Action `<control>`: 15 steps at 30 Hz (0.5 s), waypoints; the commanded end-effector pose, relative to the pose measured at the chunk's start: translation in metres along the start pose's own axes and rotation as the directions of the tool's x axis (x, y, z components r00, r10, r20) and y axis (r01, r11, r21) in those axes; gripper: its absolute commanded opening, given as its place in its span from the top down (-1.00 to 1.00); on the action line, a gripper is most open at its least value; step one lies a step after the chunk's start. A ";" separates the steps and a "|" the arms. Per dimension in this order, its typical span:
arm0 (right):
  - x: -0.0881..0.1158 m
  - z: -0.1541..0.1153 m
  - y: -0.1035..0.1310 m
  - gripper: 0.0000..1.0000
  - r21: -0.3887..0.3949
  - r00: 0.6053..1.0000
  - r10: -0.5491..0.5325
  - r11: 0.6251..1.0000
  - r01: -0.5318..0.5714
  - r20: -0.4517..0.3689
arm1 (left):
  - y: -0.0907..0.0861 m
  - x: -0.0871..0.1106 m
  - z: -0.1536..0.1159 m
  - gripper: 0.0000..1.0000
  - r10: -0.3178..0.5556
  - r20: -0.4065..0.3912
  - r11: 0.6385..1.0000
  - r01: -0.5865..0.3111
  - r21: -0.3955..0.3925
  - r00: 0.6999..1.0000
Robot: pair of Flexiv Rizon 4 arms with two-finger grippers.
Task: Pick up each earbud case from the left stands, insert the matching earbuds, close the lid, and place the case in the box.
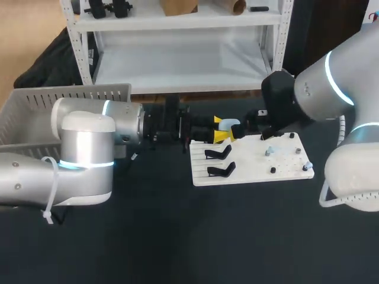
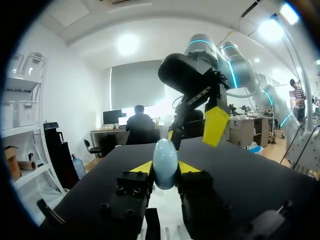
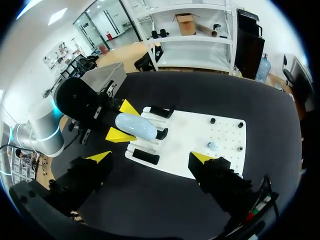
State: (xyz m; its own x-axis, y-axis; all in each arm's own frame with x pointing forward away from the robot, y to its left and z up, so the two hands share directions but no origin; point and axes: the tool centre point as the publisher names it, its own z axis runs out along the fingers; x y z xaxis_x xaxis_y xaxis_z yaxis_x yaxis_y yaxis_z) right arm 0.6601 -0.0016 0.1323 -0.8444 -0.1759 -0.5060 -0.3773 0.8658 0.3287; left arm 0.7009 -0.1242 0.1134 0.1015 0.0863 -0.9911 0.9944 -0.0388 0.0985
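Earbud case, pale blue and shaped like an egg, is pinched between the left jaws, one yellow tip on each side. It is held up in the air over the white board. I think it is held out like this so the other arm can work on it. The right jaws are spread wide, just ahead of the case and facing it. Below, black stands sit on the board's left part, and a small earbud waits on its right part. Farther off on the dark desk is the grey box, where the case should go last.
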 end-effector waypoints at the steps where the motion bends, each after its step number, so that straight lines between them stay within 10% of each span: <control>1: -0.007 0.008 -0.001 -1.00 0.002 1.000 0.004 1.000 -0.004 -0.009 | 0.000 0.001 0.000 1.00 0.002 0.003 1.000 -0.002 -0.001 1.000; 15: -0.015 0.015 -0.008 -1.00 0.014 1.000 0.023 1.000 -0.023 -0.003 | 0.000 0.001 0.000 1.00 0.002 0.003 1.000 -0.002 -0.001 1.000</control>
State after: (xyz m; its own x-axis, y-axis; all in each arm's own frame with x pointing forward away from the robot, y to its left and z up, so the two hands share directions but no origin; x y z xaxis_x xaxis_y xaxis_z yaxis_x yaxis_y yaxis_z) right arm 0.6810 -0.0013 0.1272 -0.8549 -0.1613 -0.4931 -0.3573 0.8722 0.3342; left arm 0.7009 -0.1242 0.1134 0.1015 0.0863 -0.9911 0.9944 -0.0389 0.0985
